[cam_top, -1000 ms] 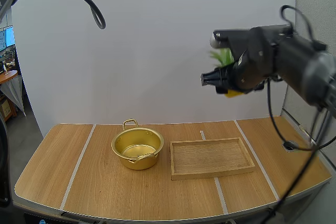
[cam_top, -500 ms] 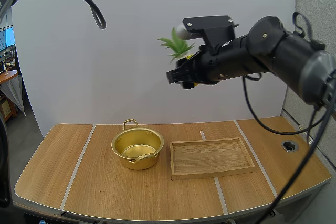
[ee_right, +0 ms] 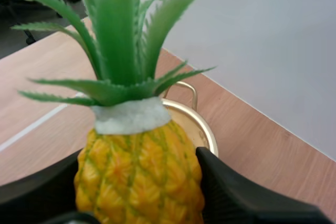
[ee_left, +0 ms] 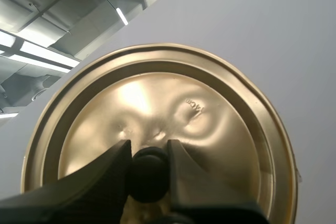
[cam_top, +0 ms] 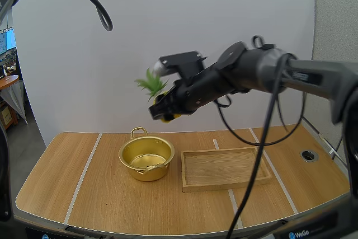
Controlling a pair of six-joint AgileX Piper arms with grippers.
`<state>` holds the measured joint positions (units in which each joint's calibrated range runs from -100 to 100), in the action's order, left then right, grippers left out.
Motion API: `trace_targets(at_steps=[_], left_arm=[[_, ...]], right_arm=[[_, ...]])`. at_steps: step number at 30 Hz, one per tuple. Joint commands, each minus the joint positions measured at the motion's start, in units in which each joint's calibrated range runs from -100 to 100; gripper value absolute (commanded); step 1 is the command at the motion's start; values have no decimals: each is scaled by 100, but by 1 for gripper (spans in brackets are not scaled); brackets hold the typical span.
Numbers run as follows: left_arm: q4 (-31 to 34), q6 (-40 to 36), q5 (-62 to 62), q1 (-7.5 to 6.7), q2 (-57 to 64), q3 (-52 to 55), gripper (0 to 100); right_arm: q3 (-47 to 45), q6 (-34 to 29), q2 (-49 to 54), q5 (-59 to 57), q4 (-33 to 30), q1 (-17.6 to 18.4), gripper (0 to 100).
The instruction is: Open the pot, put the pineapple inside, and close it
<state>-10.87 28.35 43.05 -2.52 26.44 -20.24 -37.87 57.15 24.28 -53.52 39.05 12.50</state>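
Gripping the pineapple (cam_top: 150, 85) tight, the right gripper (cam_top: 166, 109) hangs in the high view above and just right of the open pot (cam_top: 137, 170), which sits left of the tray (cam_top: 226, 167) on the wooden table (cam_top: 106, 205), white wall (cam_top: 168, 26) behind. Left wrist view: the left gripper (ee_left: 149, 150) clamps the knob (ee_left: 149, 179) of the lid (ee_left: 210, 124). Right wrist view: pot beyond the fruit; placing seems in hand, so lowering and release come next.

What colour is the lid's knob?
The knob is black, pinched in the left tool against the gold lid; left wrist view shows it best.
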Motion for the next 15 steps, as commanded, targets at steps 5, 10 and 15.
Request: trace_targets(at_steps=[5,10,15], left_arm=[[-48,-16,-196,-9,45,-77,0],[-48,-16,-196,-9,45,-77,0],[-48,-16,-196,-9,45,-77,0]], right_arm=[[623,-594,-807,-68,-548,221,0],[982,-757,-1330,-426,-634,221,0],[1416,-903,-2005,-959,-695,221,0]])
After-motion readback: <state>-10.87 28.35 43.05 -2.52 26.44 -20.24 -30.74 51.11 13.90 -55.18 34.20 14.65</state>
